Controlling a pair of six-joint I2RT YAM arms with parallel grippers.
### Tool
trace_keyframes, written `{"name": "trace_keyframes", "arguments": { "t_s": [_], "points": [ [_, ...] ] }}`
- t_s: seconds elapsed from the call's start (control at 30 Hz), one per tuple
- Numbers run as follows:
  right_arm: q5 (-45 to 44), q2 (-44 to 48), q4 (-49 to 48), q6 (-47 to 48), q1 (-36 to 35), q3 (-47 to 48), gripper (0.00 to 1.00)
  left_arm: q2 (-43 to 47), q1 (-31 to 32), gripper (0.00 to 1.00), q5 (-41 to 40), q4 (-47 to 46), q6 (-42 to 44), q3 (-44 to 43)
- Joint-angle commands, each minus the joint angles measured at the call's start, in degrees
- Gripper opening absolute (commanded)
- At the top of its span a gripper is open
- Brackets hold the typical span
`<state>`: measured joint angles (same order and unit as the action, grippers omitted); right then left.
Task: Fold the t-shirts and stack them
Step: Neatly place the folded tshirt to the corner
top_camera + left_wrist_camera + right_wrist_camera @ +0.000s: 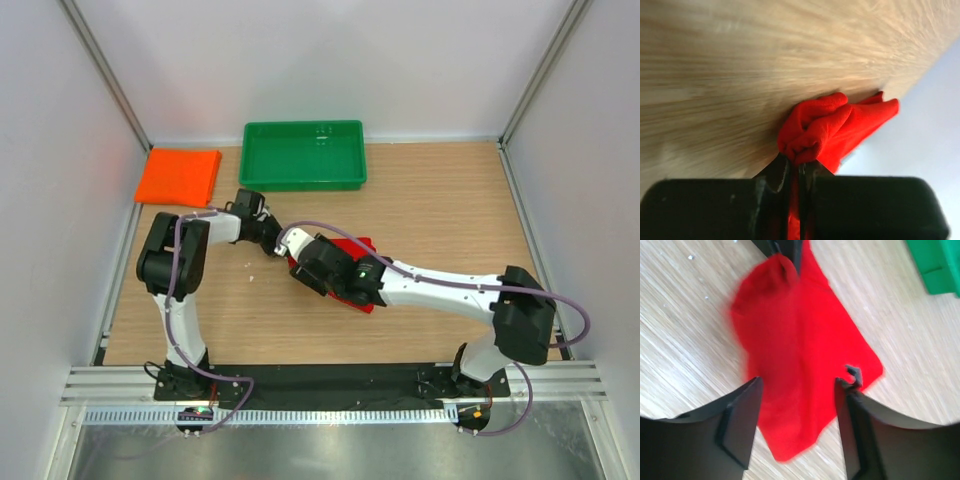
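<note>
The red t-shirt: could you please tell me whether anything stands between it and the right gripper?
Nothing visible does. The right gripper hangs open over the red t-shirt, with bare cloth showing between its fingers. The left gripper pinches one end of the shirt, outside that gap.

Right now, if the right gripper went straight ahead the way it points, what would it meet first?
Most likely the red t-shirt, lying directly beyond the right gripper's open jaws; how far off is unclear.

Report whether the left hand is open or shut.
Shut: the left hand pinches a bunched edge of the red t-shirt, its fingers nearly touching in the left wrist view.
</note>
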<state>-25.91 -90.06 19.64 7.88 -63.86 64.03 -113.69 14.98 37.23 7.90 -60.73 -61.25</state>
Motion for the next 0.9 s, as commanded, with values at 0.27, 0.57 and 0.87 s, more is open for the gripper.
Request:
{"name": "trace_keyframes", "arguments": {
  "t_s": [0.27,0.57,0.87],
  "points": [
    [-7.5,20.4,18.1,-17.4,0.7,-1.4,0.83,14.6,-0.8,0.0,-21.7,29.2,28.0,-10.1],
    [-7.0,28.3,18.8,-19.4,0.7,-8.1,0.83,24.0,-2.9,0.0,-49.9,42.1,35.1,-15.3],
    [-5.8,32.4,18.1,-20.8,0.7,-9.9,0.84,19.7,-3.6,0.0,-71.6,48.6,47.6,-32.2]
  ]
}}
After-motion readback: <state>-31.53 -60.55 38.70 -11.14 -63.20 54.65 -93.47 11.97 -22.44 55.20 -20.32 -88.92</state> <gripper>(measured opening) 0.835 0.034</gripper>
